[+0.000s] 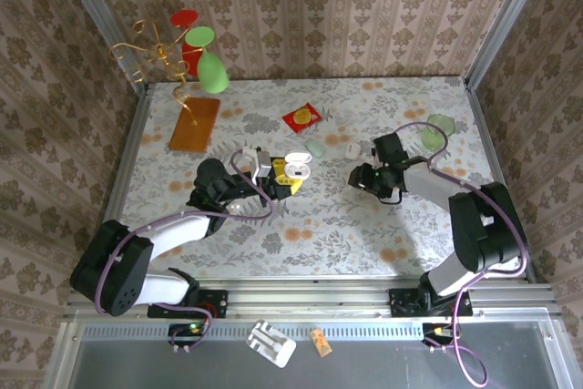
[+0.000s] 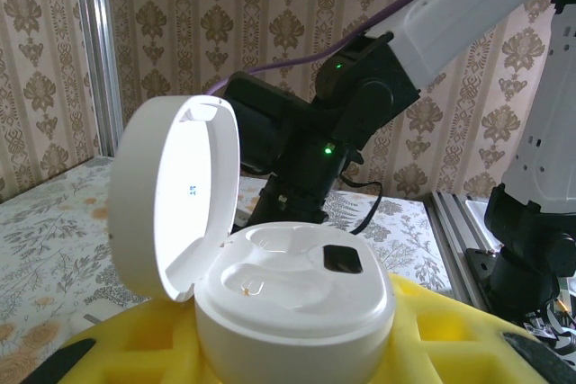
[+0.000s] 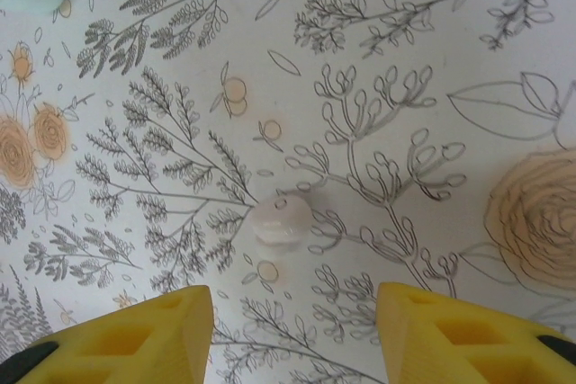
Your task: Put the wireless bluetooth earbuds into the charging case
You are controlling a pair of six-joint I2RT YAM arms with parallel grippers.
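The white charging case [image 2: 297,312] stands open between the yellow fingers [image 2: 450,330] of my left gripper [image 2: 297,352], which is shut on its base. Its lid [image 2: 171,195] is tipped up to the left, and both sockets inside look empty. From above, the case [image 1: 296,170] sits at the table's middle with the left gripper [image 1: 282,181] on it. One tiny white earbud [image 3: 281,220] lies on the tablecloth just ahead of my right gripper [image 3: 290,301]. That gripper is open, with the earbud beyond its fingertips and nothing between them. In the top view the right gripper [image 1: 361,176] is right of the case.
A pale green oval piece [image 1: 316,148] and a small white piece [image 1: 351,148] lie behind the grippers. A red packet [image 1: 301,117], an orange card [image 1: 194,123] and a wire stand with green and red glasses [image 1: 211,70] are further back. A pale green cup stands at the right.
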